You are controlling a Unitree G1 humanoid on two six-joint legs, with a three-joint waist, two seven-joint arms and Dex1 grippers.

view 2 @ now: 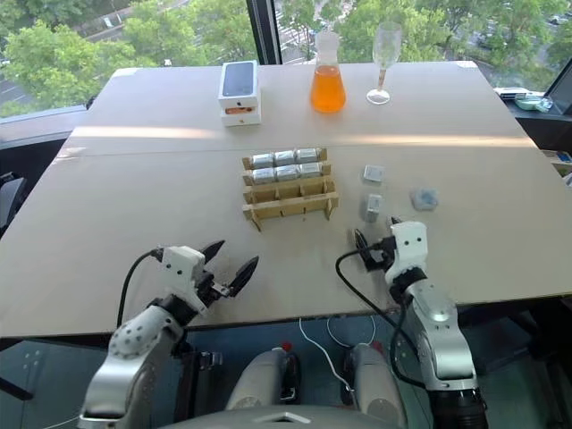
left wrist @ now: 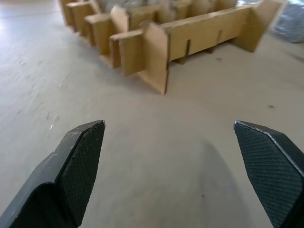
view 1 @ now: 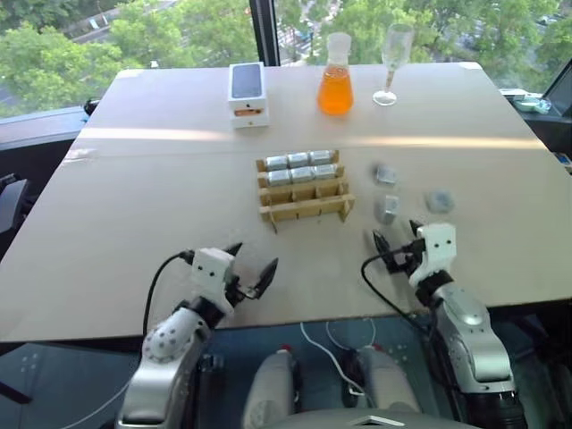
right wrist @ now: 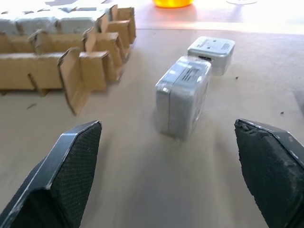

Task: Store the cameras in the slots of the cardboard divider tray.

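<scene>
Tan cardboard forms the divider tray [view 2: 288, 186], which is seen at the centre of the head views on a pale table [view 2: 134, 206]. Its two far rows are filled with six silver-grey cameras [view 2: 285, 164], three to a row, while the near row stands empty. Three loose cameras are found to the right of the tray: one upright on its narrow side [view 2: 372, 207] just beyond the right gripper, one lying flat [view 2: 374, 173] a little above it in the frame, and a third [view 2: 424, 198] further right, apart from both.

The left gripper [view 2: 227, 264] is held low in the lower left of the frame, near the table's front edge and well apart from the tray — its two black fingers are spread wide with nothing between them. The right gripper [view 2: 374, 234] is placed in the lower right, just short of the upright camera, and its fingers are likewise spread wide and empty; in the right wrist view that camera [right wrist: 181, 96] is seen standing between the lines of the two fingertips without being touched.

Along the upper edge of the frame, a white phone box [view 2: 239, 91], a flask of orange liquid [view 2: 328, 82] and a clear stemmed glass [view 2: 384, 61] are lined up.
</scene>
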